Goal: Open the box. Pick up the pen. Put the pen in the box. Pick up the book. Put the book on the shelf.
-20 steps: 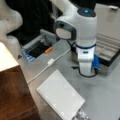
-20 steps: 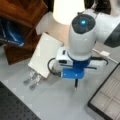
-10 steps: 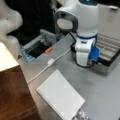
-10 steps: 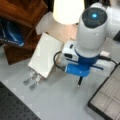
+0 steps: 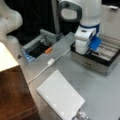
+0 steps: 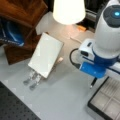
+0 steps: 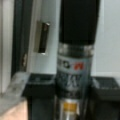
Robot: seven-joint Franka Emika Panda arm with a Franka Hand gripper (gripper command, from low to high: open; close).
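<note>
While the brown wooden shelf (image 5: 12, 100) with its cream top stands left of the open grey metallic box (image 5: 100, 58), the flat pale grey-white book (image 5: 61, 97) lies between them on the grey tabletop (image 5: 100, 95). Above the box, the gripper (image 7: 72, 100) has its fingers (image 7: 102, 86) pinching the thin black pen (image 7: 76, 50).

arm (image 5: 86, 27) blocks box (image 5: 100, 62); book (image 5: 61, 96) unobstructed.

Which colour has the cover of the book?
Plain pale grey-white; the book shows best in a front view.
</note>
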